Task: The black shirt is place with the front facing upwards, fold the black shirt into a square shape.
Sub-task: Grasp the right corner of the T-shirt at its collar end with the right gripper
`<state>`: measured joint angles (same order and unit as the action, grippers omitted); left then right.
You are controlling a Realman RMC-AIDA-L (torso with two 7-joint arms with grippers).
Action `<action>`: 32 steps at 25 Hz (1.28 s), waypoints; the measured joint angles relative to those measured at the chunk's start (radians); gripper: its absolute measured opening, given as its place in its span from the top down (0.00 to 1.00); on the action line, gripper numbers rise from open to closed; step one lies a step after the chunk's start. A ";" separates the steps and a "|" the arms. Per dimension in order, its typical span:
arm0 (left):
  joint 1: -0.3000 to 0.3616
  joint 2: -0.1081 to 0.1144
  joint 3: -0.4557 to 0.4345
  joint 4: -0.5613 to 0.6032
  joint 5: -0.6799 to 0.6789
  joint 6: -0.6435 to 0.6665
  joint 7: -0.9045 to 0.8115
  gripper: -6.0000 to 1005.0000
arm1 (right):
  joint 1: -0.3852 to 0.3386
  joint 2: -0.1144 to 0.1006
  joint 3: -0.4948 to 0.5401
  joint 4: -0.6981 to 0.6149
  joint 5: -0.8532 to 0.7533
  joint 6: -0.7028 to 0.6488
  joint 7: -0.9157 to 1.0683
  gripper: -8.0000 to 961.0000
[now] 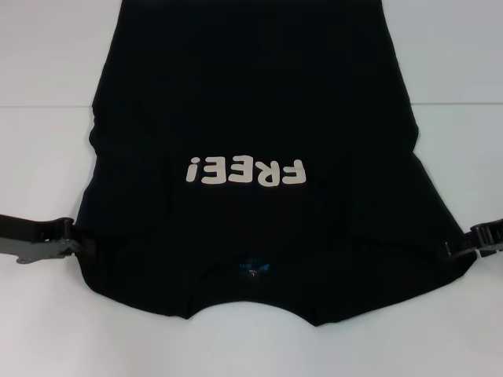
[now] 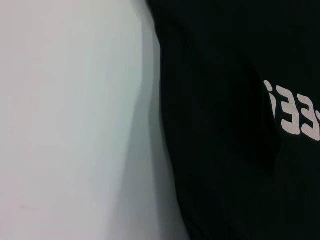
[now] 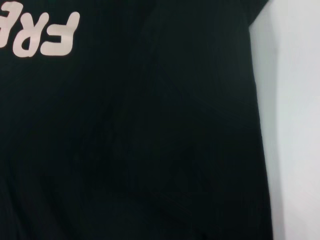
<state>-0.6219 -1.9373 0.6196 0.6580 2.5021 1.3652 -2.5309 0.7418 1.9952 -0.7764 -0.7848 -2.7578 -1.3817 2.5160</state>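
The black shirt (image 1: 251,102) lies spread on the white table (image 1: 47,63), front up, with its collar and small blue neck label (image 1: 255,269) nearest me. Its off-white "FREE!" lettering (image 1: 245,172) reads upside down across the chest. My left gripper (image 1: 85,239) comes in from the left and meets the shirt's left edge at sleeve level. At the same height my right gripper (image 1: 449,250) meets the right edge. The left wrist view shows the shirt (image 2: 225,150) beside bare table (image 2: 75,125). The right wrist view shows the shirt (image 3: 150,150) and part of the lettering (image 3: 42,32).
White table surface surrounds the shirt on the left, right and near sides. The shirt's lower part runs out of the head view at the far end. A faint seam line (image 1: 47,106) crosses the table behind the shirt.
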 joint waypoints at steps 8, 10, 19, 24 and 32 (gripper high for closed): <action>-0.001 0.001 0.000 0.000 -0.011 0.008 0.003 0.97 | 0.006 0.010 -0.021 0.008 0.000 0.014 -0.001 0.08; -0.001 0.002 0.000 0.000 -0.012 0.009 0.004 0.97 | 0.006 0.012 -0.024 0.008 0.000 0.015 -0.001 0.08; 0.001 0.002 0.000 0.000 -0.013 0.009 0.007 0.97 | 0.014 0.017 -0.031 0.012 0.004 0.014 -0.002 0.08; 0.001 0.002 0.000 0.000 -0.013 0.009 0.010 0.97 | 0.028 0.024 -0.036 0.021 0.005 0.008 -0.003 0.08; 0.001 0.002 -0.001 0.000 -0.017 0.009 0.014 0.97 | 0.044 0.032 -0.037 0.033 0.007 -0.005 -0.008 0.09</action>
<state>-0.6209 -1.9357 0.6186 0.6580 2.4848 1.3746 -2.5165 0.7861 2.0271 -0.8130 -0.7520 -2.7510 -1.3870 2.5080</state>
